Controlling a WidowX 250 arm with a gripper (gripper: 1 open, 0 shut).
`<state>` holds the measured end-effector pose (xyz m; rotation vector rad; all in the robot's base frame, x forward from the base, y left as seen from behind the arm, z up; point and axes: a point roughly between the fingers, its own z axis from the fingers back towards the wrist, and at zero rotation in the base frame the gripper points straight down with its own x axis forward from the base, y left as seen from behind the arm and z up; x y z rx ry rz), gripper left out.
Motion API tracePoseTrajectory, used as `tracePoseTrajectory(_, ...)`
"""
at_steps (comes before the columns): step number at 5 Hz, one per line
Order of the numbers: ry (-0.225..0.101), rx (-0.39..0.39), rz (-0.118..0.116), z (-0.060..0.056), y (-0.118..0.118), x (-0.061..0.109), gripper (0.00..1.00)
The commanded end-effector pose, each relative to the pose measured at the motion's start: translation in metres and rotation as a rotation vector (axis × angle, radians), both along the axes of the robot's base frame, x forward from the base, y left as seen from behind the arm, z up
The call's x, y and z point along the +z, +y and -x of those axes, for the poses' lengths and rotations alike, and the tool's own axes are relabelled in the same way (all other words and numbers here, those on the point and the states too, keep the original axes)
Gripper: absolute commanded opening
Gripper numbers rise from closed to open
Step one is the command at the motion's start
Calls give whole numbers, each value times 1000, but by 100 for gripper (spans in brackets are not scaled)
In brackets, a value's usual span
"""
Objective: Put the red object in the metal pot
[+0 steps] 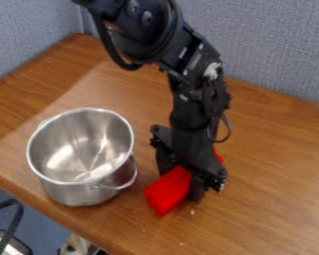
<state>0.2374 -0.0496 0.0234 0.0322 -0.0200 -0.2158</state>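
**Red block under the claw, pot sitting off to the side**

So the red block [169, 192] is lying on the wooden table [69, 80], close to the front edge, with its near end sticking out toward the camera. It's tilted a bit diagonally, not square to the table edge. The middle of it is tucked up under the gripper [189, 174], so only the front part and a bit of the far end are really visible.

Just to the left of it is the metal pot [80, 156], shiny, standing upright, nothing inside as far as the view shows. Its little wire handle hangs on the side facing the block. Pot and block are near each other but not touching, there's a strip of bare wood between them. Nothing sits between the two. Behind the table there's a blue-grey wall.

The gripper points straight down, black fingers dropped on either side of the block's middle. The jaws are partly apart and straddling the block, but honestly I can't tell if they're actually squeezing it or just sitting around it. The block looks like it's resting on the table.
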Motion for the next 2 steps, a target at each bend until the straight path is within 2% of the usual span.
tracePoseTrajectory(1, -29, 6, 5, -7, 0, 15, 0)
tracePoseTrajectory(2, -8, 10, 1, -5, 0, 19, 0)
